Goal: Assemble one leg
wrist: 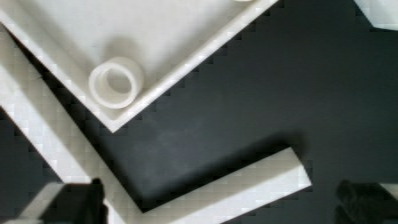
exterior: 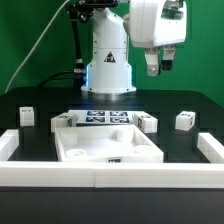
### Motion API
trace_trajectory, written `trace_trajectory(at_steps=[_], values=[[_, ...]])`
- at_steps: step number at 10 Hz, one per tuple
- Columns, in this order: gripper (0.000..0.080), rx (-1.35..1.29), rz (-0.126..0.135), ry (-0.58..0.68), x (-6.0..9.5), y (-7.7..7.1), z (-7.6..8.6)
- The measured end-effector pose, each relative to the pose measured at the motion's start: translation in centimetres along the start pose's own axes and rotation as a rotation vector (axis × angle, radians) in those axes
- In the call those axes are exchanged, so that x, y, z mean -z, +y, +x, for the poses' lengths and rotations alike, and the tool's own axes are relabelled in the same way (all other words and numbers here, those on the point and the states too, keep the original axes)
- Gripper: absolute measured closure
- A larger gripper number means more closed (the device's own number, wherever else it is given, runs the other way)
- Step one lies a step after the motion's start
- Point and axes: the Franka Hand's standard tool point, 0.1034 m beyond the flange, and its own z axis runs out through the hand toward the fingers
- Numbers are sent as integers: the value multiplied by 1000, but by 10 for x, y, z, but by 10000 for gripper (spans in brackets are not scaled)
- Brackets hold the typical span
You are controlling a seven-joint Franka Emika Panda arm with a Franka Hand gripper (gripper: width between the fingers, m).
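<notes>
The claw point(exterior: 153, 70) hangs high over the bench point(exterior: 40, 135) toward the exterior view's right, its fingers point(wrist: 63, 200) spread wide apart with nothing between them. One leg point(exterior: 185, 120) stands on the bench well below it, untouched. A second leg point(exterior: 147, 122) and a third leg point(exterior: 62, 122) sit by the white panel's point(exterior: 105, 150) far corners, and a fourth leg point(exterior: 27, 115) stands at the left. The wrist view shows a round socket point(wrist: 116, 82) in a panel corner

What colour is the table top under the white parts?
Black. The table shows it best in the exterior view.
</notes>
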Motion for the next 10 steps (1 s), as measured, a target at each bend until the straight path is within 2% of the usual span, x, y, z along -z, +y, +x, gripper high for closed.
trace_trajectory(at_steps=[6, 8, 10], values=[[150, 30, 1, -4, -2, -1, -2], [150, 207, 8, -19, -12, -7, -14], [150, 361, 1, -72, -18, -6, -21]])
